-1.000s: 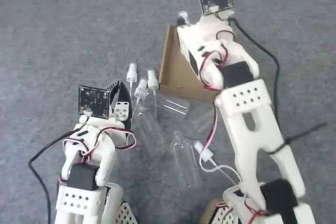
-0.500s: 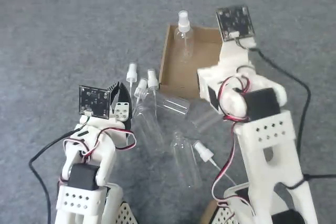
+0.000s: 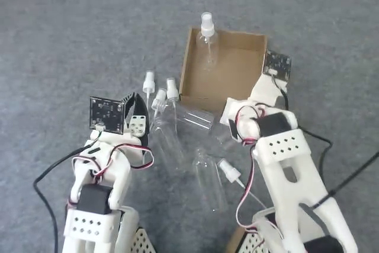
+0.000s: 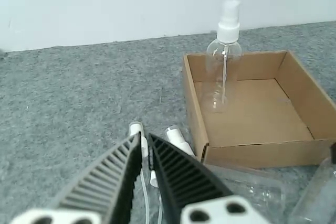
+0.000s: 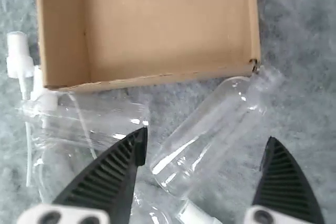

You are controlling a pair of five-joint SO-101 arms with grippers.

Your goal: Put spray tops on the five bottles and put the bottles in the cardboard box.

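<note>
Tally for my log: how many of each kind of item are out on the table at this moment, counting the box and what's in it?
Clear bottles: 5
White spray tops: 5
Cardboard box: 1
Total: 11

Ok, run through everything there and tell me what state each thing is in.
cardboard box: open, upright on the table.
bottle in the box: upright, spray top on.
bottle by the box: lying down, no top.
loose spray top: lying on the table.
left gripper: shut, empty.
right gripper: open, over the bottle by the box.
</note>
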